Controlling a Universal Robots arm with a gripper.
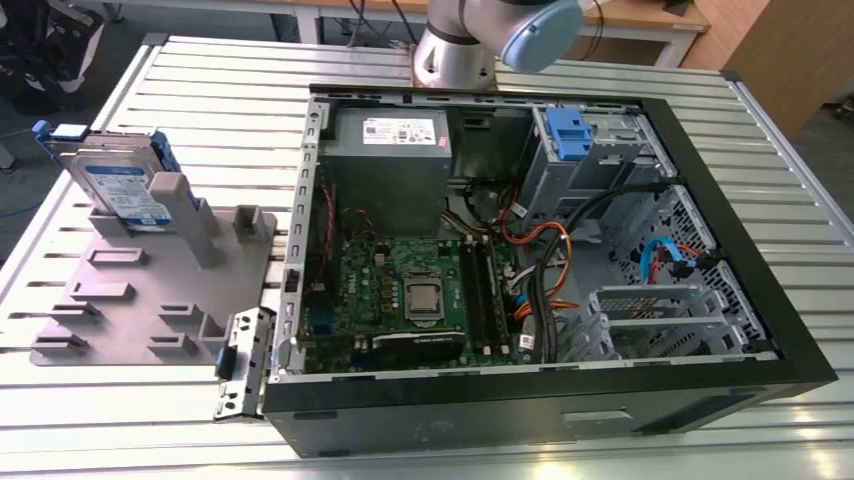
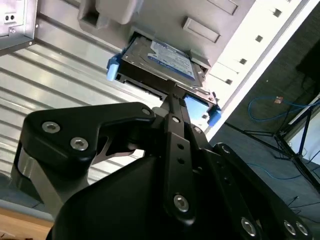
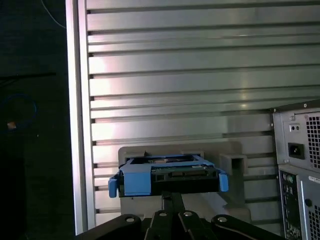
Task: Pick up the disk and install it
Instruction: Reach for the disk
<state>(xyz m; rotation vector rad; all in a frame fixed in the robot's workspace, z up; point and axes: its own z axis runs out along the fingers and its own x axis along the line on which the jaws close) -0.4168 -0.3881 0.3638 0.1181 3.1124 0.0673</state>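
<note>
The disk [image 1: 123, 188] stands on edge in a slot of the grey holder [image 1: 147, 295] at the exterior view's left, its blue-and-white label facing outward and blue rails along its sides. In both wrist views the disk [image 2: 161, 61] [image 3: 167, 176] sits just beyond the tips of my black gripper [image 2: 169, 97] [image 3: 173, 196]. The fingers are drawn together and hold nothing. My arm [image 1: 487, 40] rises at the far edge of the table in the exterior view.
An open computer case [image 1: 747, 230] lies on the slatted metal table [image 1: 214, 90], with its motherboard [image 1: 400, 290], grey power-supply box [image 1: 390, 135] and cables exposed. A bare blue bracket [image 1: 567, 135] sits in the drive bay at the case's far corner.
</note>
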